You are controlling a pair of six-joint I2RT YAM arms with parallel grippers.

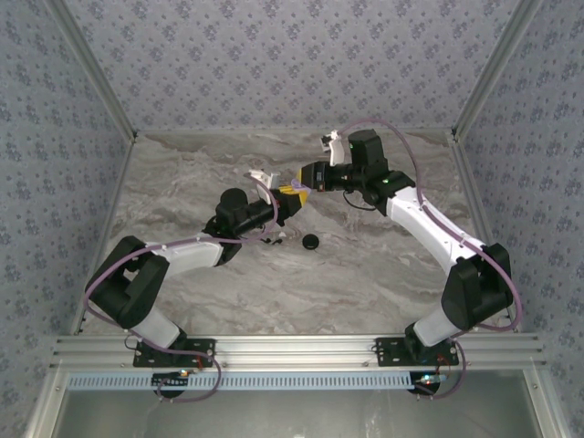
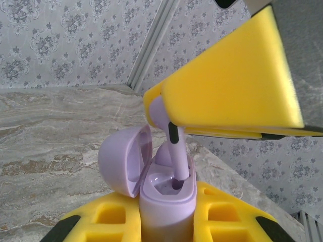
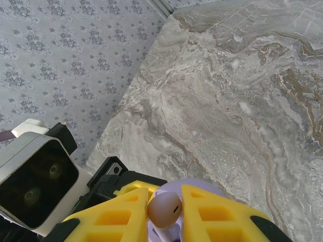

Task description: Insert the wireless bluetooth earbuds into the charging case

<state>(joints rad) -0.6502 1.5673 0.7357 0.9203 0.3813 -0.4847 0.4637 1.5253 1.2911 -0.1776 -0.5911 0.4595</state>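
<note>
The lilac charging case (image 2: pixel 166 201) stands upright between the yellow pads of my left gripper (image 2: pixel 166 224), which is shut on it. Its lid (image 2: pixel 121 159) is swung open to the left. My right gripper (image 3: pixel 165 212) is shut on the head of one lilac earbud (image 3: pixel 164 209), just above the case. The earbud's stem (image 2: pixel 177 156) points down and its tip is in the case's right-hand slot. A rounded lilac shape (image 2: pixel 162 154) sits in the case behind the stem. In the top view the two grippers (image 1: pixel 290 195) meet above the table's middle.
A black round disc (image 1: pixel 311 242) and some small dark bits (image 1: pixel 271 241) lie on the marble table (image 1: pixel 365 274) just in front of the left arm. Patterned walls close in the back and both sides. The left wrist's camera housing (image 3: pixel 35 181) is close beside the right gripper.
</note>
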